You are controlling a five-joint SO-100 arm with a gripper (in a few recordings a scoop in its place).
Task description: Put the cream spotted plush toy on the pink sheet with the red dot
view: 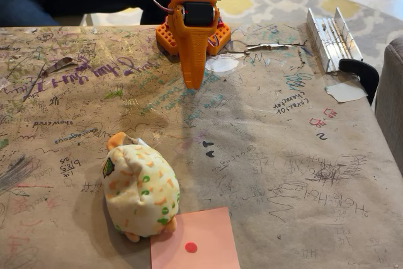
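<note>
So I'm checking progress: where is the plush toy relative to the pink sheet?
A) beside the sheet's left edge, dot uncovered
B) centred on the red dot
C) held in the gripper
A: the cream spotted plush toy sits beside the pink sheet, red dot uncovered.

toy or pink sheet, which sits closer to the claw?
The cream spotted plush toy: it lies farther up the table toward the claw than the pink sheet at the near edge.

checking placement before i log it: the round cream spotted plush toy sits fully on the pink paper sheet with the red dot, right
Not quite. In the fixed view the round cream spotted plush toy sits on the brown table beside the pink paper sheet, touching only its left edge; the red dot is uncovered.
</note>
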